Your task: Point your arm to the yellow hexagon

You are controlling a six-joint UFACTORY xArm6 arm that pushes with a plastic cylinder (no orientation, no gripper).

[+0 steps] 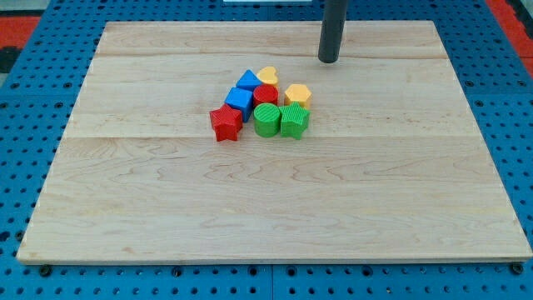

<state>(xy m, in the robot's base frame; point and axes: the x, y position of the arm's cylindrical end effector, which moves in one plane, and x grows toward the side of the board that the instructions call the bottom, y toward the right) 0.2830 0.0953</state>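
Note:
The yellow hexagon (298,95) sits at the right side of a tight cluster of blocks near the middle of the wooden board (166,208). My tip (329,61) is above and to the right of it in the view, a short gap away, touching no block. The cluster also holds a yellow heart (267,76), a blue triangle (248,81), a blue cube (239,101), a red cylinder (266,94), a red star (226,122), a green cylinder (266,121) and a green block (294,121).
The wooden board lies on a blue pegboard table (33,100). The rod comes down from the view's top edge.

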